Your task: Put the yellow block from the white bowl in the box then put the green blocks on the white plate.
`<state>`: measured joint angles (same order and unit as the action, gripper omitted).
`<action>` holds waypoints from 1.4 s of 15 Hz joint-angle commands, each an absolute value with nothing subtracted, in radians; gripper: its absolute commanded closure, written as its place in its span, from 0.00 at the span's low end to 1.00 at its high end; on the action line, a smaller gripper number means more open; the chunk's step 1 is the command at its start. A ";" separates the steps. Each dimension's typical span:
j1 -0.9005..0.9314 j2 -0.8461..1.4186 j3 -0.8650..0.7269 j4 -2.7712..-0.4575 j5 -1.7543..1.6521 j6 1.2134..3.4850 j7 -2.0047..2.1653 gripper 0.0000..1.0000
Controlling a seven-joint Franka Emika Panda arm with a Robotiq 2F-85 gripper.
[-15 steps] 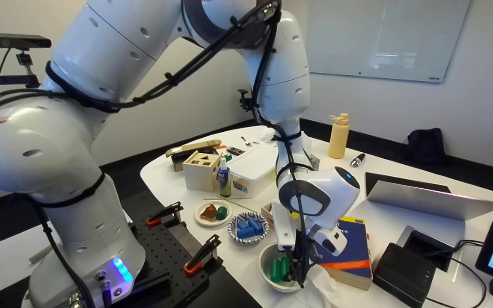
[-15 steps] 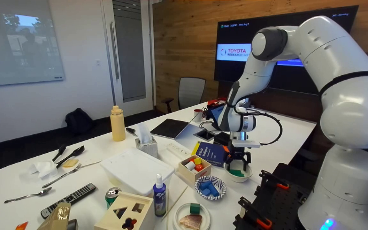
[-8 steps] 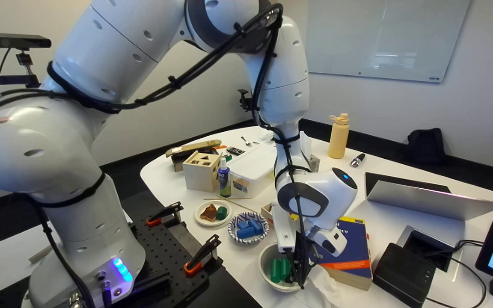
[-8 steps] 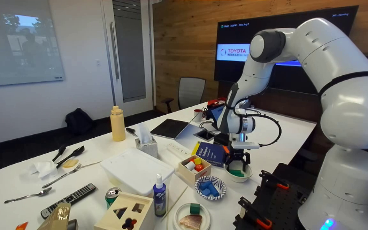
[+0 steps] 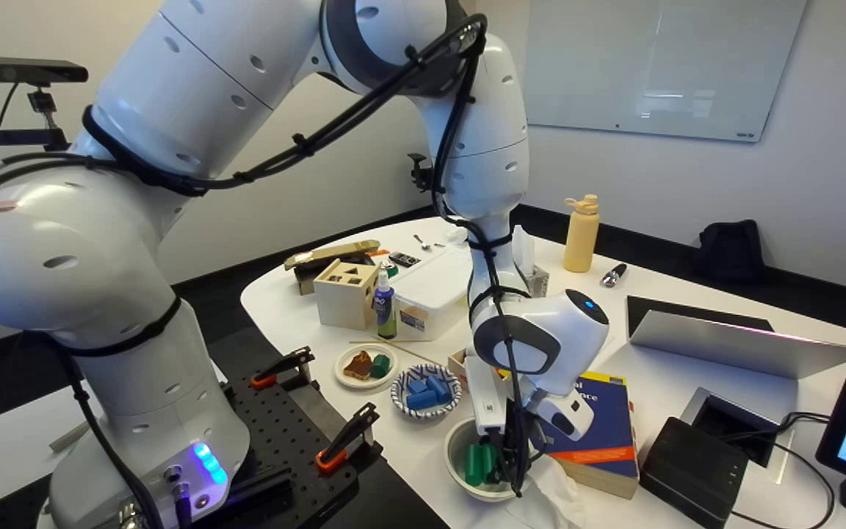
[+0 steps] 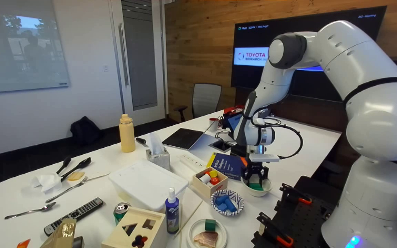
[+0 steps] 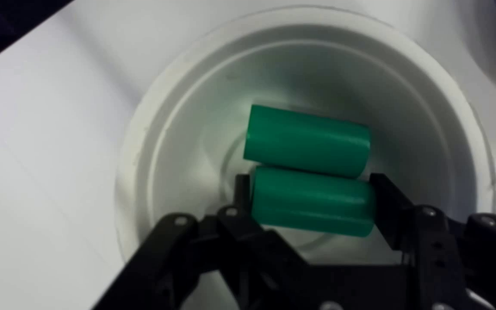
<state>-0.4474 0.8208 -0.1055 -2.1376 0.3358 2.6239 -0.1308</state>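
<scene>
apparently holding a green block [image 7: 317, 206] endwise in the gripper [image 7: 310, 189], inside the white bowl [image 7: 179, 103], six o'clock of its twin [image 7: 306, 141] (wrist view); could drop it lifting if pinched off-centre.

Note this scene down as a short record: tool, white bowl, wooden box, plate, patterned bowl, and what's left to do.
Tool: down in the white bowl, jaws at either end of one green cylinder; firm grip not certain
White bowl: that cylinder plus a second green cylinder, lying side by side
Wooden box: yellow block, red pieces, white piece
Plate: a green block and a food-like slice
Patterned bowl: blue blocks
Left to do: by the look of it, both green cylinders onto the plate
</scene>
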 commanded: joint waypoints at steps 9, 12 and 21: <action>-0.381 0.547 -0.118 -2.326 0.246 2.550 -0.141 0.56; -0.342 0.430 -0.078 -2.417 0.224 2.506 -0.169 0.56; -0.122 0.431 0.129 -2.456 0.239 2.581 -0.200 0.56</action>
